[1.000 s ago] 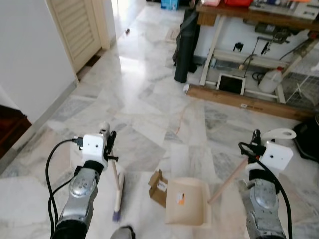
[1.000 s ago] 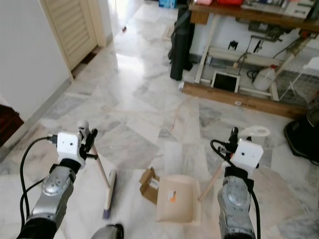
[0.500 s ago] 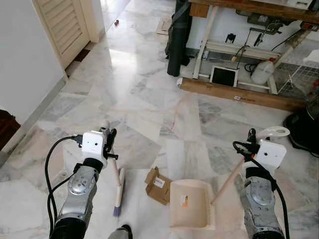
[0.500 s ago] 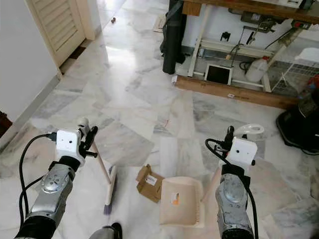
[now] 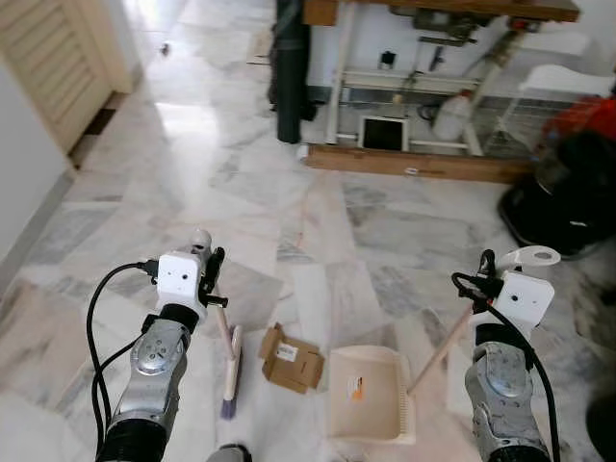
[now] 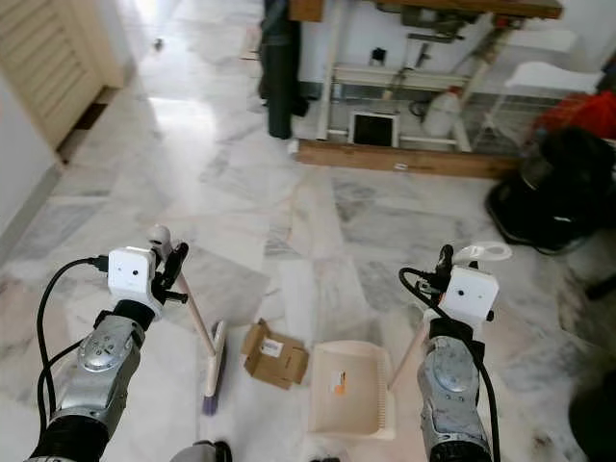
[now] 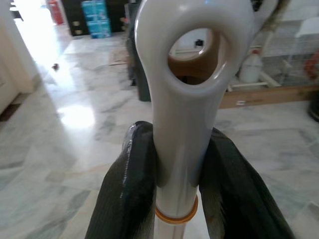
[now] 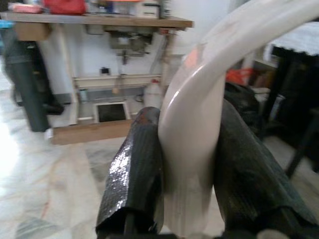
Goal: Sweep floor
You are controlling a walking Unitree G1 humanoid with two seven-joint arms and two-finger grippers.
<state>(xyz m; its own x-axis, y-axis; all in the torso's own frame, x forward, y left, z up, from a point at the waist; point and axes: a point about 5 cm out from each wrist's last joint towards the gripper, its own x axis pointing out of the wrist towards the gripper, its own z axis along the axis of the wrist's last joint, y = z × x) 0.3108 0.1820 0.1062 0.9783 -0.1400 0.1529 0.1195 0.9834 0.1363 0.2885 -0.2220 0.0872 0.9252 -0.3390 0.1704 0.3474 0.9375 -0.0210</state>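
My left gripper [image 5: 208, 271] is shut on the white top of a broom handle [image 7: 185, 99]. The wooden stick slants down to the broom's brush head [image 5: 231, 371] on the marble floor. My right gripper [image 5: 487, 273] is shut on the white grip [image 8: 199, 124] of a cream dustpan [image 5: 371, 395], which rests flat on the floor between my arms. A crumpled piece of brown cardboard [image 5: 294, 358] lies between the brush head and the dustpan, close to the pan's left edge.
A long wooden plank [image 5: 414, 164] lies on the floor ahead, below a workbench with a white jug [image 5: 450, 115]. A black roll [image 5: 292, 67] stands beside the bench. A black machine [image 5: 563, 192] sits at the right. A louvred door [image 5: 48, 67] is at the left.
The whole picture has shifted left, so the camera has turned right; more of the black machine has come into view. Both grippers keep their holds, and the broom and dustpan stay in place between my arms.
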